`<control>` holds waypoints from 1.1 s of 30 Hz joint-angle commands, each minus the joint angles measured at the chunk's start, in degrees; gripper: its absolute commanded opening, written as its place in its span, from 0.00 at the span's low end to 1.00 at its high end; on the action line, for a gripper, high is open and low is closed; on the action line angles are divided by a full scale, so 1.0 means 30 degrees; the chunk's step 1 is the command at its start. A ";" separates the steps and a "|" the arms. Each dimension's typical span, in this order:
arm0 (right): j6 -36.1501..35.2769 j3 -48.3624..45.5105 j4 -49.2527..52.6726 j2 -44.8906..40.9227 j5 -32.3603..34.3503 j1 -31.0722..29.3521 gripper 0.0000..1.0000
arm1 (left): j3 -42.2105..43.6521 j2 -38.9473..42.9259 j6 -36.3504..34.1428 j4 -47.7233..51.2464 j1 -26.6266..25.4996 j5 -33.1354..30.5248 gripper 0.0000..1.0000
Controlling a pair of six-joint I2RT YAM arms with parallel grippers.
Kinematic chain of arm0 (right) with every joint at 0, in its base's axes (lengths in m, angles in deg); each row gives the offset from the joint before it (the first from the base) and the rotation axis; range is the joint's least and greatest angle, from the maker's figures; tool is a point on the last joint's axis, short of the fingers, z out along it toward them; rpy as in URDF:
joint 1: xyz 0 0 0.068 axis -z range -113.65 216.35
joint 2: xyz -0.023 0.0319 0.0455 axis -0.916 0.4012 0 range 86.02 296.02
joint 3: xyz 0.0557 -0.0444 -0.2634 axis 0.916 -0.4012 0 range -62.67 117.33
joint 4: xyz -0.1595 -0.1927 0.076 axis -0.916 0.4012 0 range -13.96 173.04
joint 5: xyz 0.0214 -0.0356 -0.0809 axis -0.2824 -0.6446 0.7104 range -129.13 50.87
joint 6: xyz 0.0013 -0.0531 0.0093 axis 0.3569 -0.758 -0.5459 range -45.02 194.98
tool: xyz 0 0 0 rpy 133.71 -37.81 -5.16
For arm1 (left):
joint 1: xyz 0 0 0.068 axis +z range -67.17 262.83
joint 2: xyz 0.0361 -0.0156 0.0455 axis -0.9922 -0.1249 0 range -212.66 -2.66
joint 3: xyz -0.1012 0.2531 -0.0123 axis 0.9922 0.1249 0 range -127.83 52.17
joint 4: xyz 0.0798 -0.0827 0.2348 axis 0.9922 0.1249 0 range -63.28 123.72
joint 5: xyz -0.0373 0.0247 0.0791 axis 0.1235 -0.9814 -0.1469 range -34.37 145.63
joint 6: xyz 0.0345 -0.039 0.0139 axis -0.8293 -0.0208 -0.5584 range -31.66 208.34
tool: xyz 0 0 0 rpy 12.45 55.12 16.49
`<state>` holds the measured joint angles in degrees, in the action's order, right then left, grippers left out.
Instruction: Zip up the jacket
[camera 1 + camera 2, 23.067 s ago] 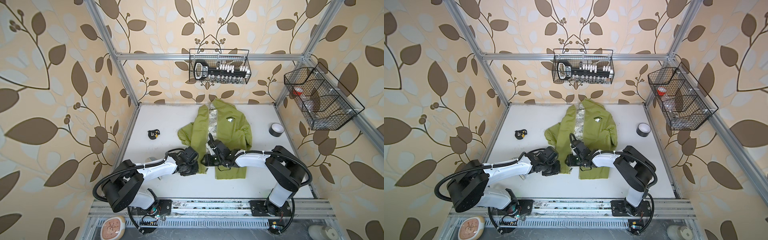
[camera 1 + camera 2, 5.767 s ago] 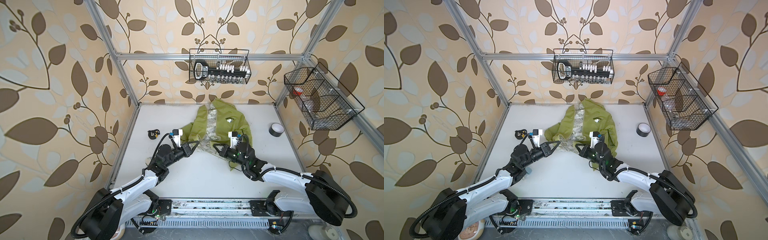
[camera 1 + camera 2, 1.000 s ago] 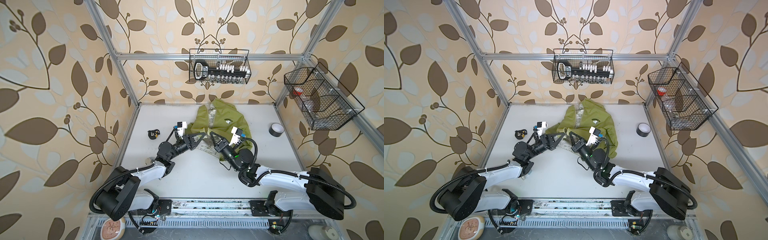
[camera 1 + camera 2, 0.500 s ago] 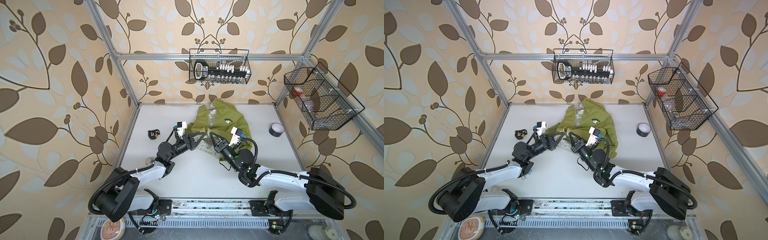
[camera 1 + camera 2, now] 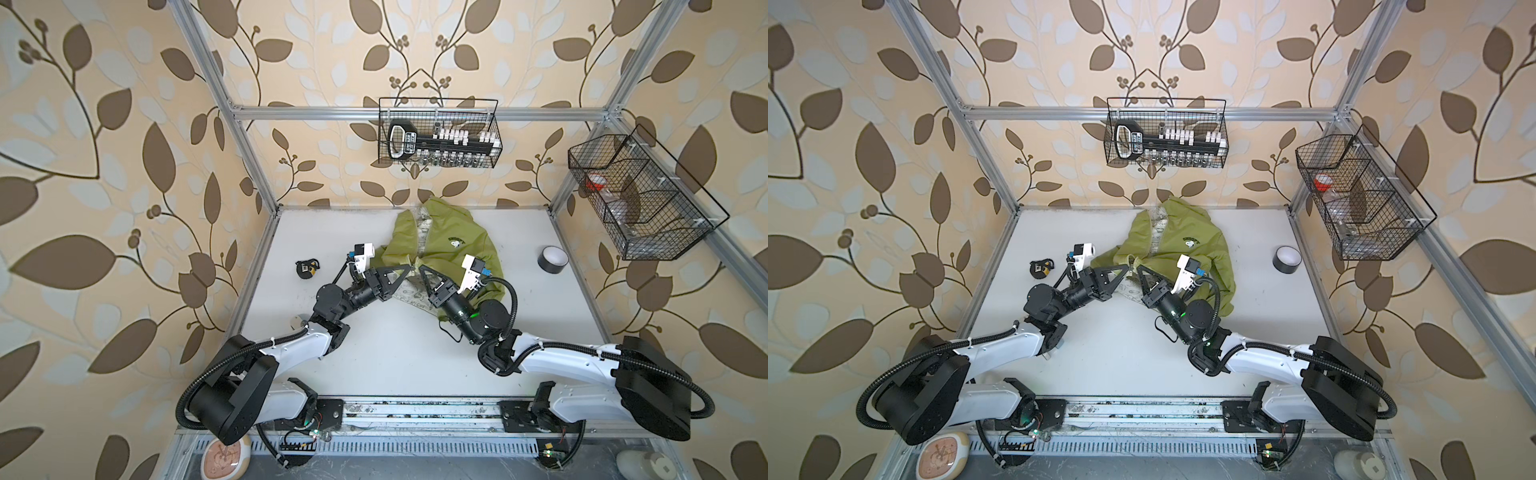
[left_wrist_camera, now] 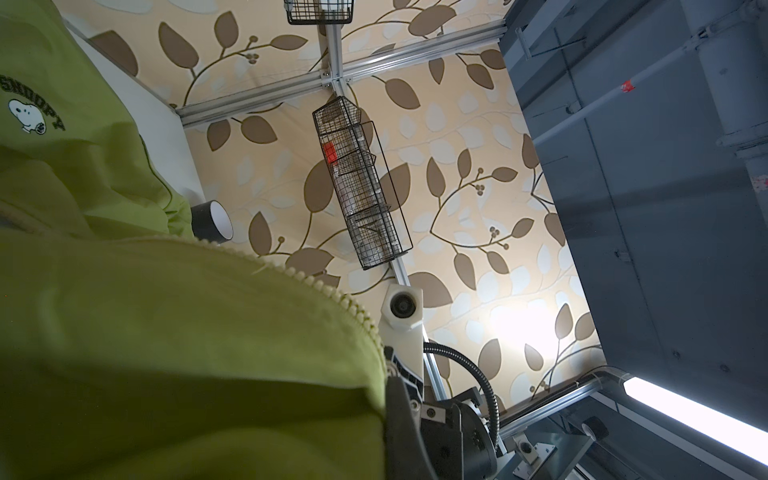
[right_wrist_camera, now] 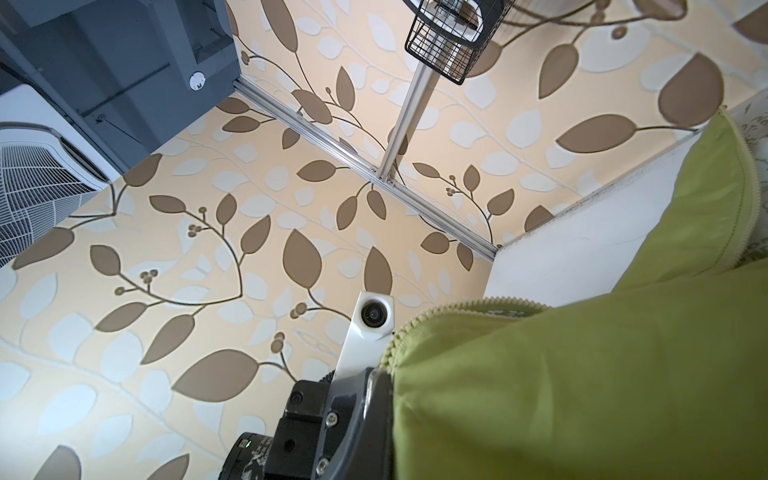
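The lime-green jacket (image 5: 451,232) (image 5: 1187,249) lies at the back of the white table, front open, pale printed lining showing. My left gripper (image 5: 408,268) (image 5: 1128,266) and my right gripper (image 5: 421,269) (image 5: 1139,268) are each shut on one front edge near the hem, holding both edges up with their tips almost touching. In the left wrist view, green fabric with zipper teeth (image 6: 332,293) drapes over one dark finger (image 6: 401,419). The right wrist view shows the same: zipper teeth (image 7: 415,326) beside a dark finger (image 7: 365,419). The slider is hidden.
A black tape roll (image 5: 552,259) (image 5: 1287,259) stands right of the jacket. A small black object (image 5: 306,269) lies left of it. Wire baskets hang on the back wall (image 5: 438,137) and the right wall (image 5: 640,195).
Nothing has visibly moved over the last second. Since several seconds ago both grippers have drawn inward, bringing the two held jacket edges together.
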<state>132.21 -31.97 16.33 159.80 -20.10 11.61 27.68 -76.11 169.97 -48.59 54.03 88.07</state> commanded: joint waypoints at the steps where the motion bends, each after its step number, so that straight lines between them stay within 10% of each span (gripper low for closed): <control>1: -0.0320 -0.0448 -0.0687 -0.0395 -0.0591 -0.0262 0.00 | -0.0874 0.0376 0.0088 -0.2082 0.0133 -0.0532 0.00; 33: -0.1695 -0.1650 0.0139 -0.1086 -0.1981 -0.0430 0.00 | -0.1314 -0.0505 0.0581 -0.2063 0.0107 -0.0342 0.00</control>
<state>127.82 -34.75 16.68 157.88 -22.22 11.02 27.03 -77.49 171.43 -48.59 53.92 88.91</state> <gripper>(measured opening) 0.050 0.048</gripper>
